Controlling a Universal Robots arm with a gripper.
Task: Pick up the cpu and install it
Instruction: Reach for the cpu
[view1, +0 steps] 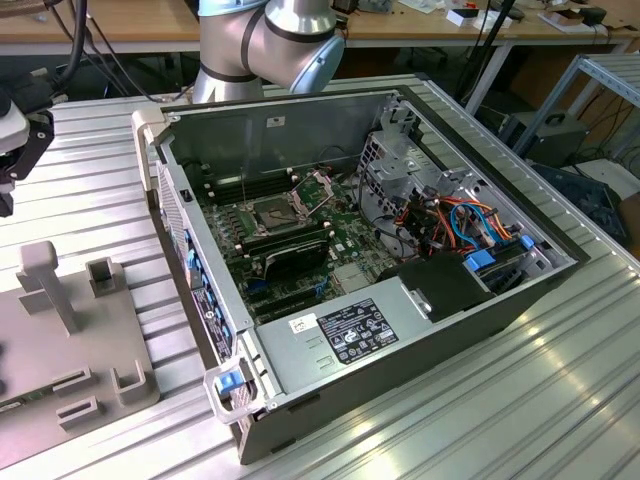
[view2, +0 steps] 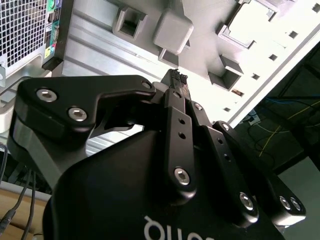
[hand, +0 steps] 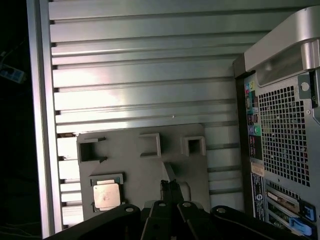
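**Gripper state.** The gripper (hand: 170, 186) is closed. In both wrist views its two fingers (view2: 176, 87) meet at the tips with nothing between them. It grips nothing and touches nothing, and it hangs above the grey plate (hand: 150, 172), in line with a raised post (hand: 169, 175) on that plate.

**Cpu location.** The first wrist view shows the cpu (hand: 106, 195) lying flat in a square recess of the plate, metallic face up. The fingertips are near the cpu but apart from it.

**Surroundings.** The plate rests on the ribbed table (hand: 140, 75), just beside the case (hand: 280, 130). In this view the case turns its perforated rear panel and ports to the camera.

**Second wrist view.** This view shows the black finger linkage from close by, with the plate's pockets beyond it.

**Exterior view.**
- The case is open from above.
- The socket (view1: 275, 212) sits on the board with its metal frame tilted up.
- The arm (view1: 265, 40) rises behind the case.
- The plate lies to the exterior view's left of the case.
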